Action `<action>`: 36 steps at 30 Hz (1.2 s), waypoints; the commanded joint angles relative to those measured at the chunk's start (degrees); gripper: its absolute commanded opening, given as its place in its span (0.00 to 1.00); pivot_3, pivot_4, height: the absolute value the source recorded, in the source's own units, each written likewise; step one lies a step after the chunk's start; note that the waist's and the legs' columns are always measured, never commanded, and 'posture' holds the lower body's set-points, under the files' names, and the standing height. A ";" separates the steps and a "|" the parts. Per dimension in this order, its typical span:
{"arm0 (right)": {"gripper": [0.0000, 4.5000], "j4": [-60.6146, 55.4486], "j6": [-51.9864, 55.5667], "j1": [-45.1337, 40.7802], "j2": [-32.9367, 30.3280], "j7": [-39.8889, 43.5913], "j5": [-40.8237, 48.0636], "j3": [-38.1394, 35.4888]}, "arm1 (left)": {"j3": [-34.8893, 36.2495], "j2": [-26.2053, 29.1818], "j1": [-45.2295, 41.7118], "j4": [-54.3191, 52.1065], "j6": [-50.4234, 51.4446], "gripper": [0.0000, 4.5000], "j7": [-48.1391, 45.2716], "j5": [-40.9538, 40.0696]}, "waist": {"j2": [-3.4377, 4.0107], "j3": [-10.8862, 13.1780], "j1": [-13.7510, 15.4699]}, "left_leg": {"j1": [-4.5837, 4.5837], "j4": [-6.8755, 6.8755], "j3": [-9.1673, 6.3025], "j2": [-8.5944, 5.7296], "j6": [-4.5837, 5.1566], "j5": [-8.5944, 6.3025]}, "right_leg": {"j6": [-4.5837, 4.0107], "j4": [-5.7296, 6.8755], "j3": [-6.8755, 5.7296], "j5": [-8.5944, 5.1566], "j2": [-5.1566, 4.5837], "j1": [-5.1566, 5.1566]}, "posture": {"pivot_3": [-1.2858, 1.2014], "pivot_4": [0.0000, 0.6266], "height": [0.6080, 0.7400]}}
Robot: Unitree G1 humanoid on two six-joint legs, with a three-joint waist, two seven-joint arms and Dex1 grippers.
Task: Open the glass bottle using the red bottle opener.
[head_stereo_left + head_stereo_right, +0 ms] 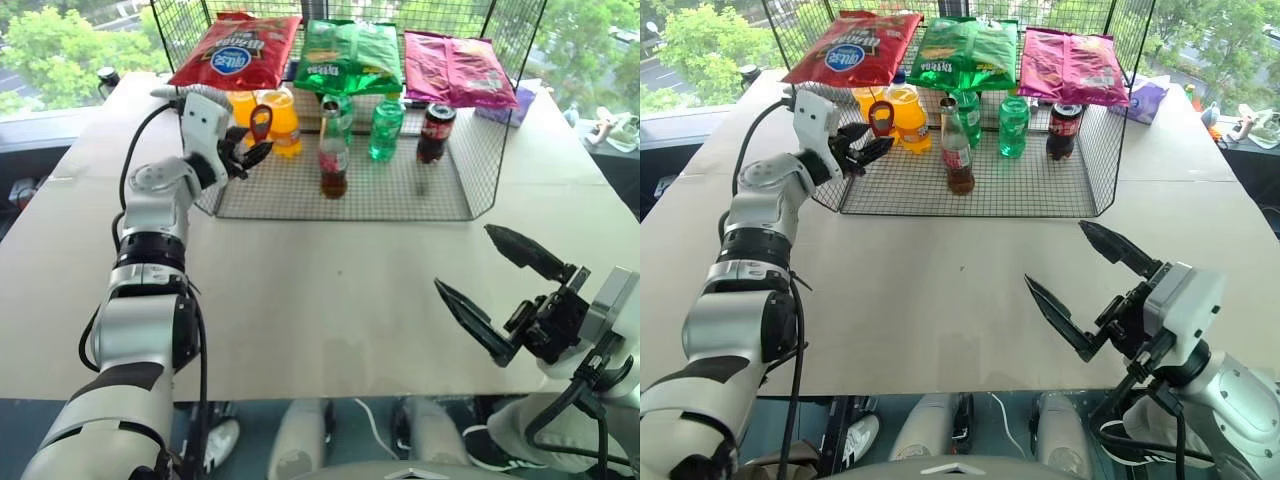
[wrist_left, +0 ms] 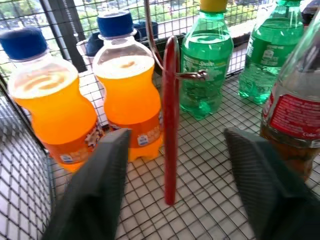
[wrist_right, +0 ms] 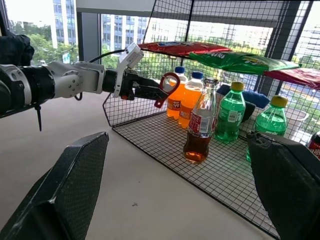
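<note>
Left wrist view: orange bottles (image 2: 125, 95) behind red bottle opener (image 2: 170, 125).

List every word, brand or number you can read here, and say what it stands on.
"Cola": small white print on the red label of the glass bottle.
Red snack bag: blue round logo, lettering unreadable.
Green snack bag: print too blurred.
Orange soda bottles: labels too blurred.
</note>
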 commanded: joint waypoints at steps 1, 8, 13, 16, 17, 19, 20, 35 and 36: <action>1.00 -2.23 -1.60 0.37 -0.40 -0.50 -0.50 -0.84 | 1.16 0.22 -2.09 -0.35 -2.02 0.20 -0.47 -0.56 | -0.02 0.01 0.00 | 0.00 0.00 0.00 0.00 0.00 0.00 | 0.00 0.00 0.00 0.00 0.00 0.00 | 0.52 0.24 1.00; 1.00 -2.23 -1.30 0.67 -0.25 -0.35 -1.01 -0.84 | 2.29 0.80 -1.04 -1.29 -2.94 0.01 -1.66 -1.16 | -0.06 0.01 0.10 | 0.00 0.02 -0.01 -0.01 0.00 0.00 | -0.02 0.01 0.00 0.02 0.00 0.01 | 0.52 0.24 1.00; 1.00 -2.23 0.90 -0.54 -0.37 -1.02 -0.69 -1.16 | 4.13 1.71 2.31 -6.58 0.07 0.01 -8.61 -5.29 | -0.06 0.02 -0.04 | 0.01 0.02 -0.01 0.00 0.00 0.00 | -0.13 0.04 0.00 0.08 0.00 0.00 | 0.52 0.24 1.00; 1.00 -2.01 4.61 -0.98 -0.86 -2.04 0.58 -1.49 | 5.01 2.99 4.88 -10.22 3.03 0.01 -11.85 -7.69 | -0.07 0.02 -0.03 | 0.01 0.03 -0.03 0.00 0.00 0.00 | -0.16 0.07 0.00 0.09 -0.01 0.00 | 0.52 0.24 1.00; 1.00 -1.76 5.86 -1.28 -0.99 -2.36 1.04 -1.47 | 5.22 3.49 5.85 -11.63 4.09 0.01 -13.13 -8.47 | -0.07 0.02 -0.05 | 0.01 0.04 -0.02 0.00 0.00 0.00 | -0.17 0.07 0.01 0.10 -0.01 0.01 | 0.52 0.24 1.00; 1.00 -1.73 7.26 -1.91 -0.64 -3.38 0.24 -1.42 | 5.84 4.39 8.24 -15.89 8.33 0.01 -17.56 -11.75 | -0.07 0.02 -0.05 | 0.02 0.06 -0.03 0.01 0.00 0.00 | -0.19 0.12 0.01 0.11 -0.01 0.00 | 0.52 0.24 1.00; 1.00 -1.81 7.79 -2.15 -0.21 -4.23 -0.40 -1.43 | 6.04 4.91 9.54 -18.40 11.05 0.01 -19.66 -13.63 | -0.07 0.01 -0.03 | 0.02 0.07 -0.03 0.00 0.00 0.00 | -0.19 0.14 0.01 0.11 -0.01 0.00 | 0.52 0.24 1.00; 1.00 19.09 35.53 -39.50 -4.08 -23.58 50.14 11.27 | 6.43 3.07 22.15 -51.70 60.76 0.01 -22.08 -46.59 | -0.08 0.06 -0.11 | 0.14 0.33 -0.06 0.24 0.01 0.02 | -0.48 0.52 0.11 -0.02 -0.09 0.01 | 0.52 0.24 1.00; 1.00 20.43 35.94 -41.41 -2.91 -24.54 52.49 12.37 | 6.49 2.35 22.18 -52.20 61.33 0.01 -21.45 -47.28 | -0.09 0.06 -0.20 | 0.10 0.33 -0.05 0.21 0.01 0.02 | -0.48 0.54 0.13 -0.02 -0.09 -0.02 | 0.52 0.24 1.00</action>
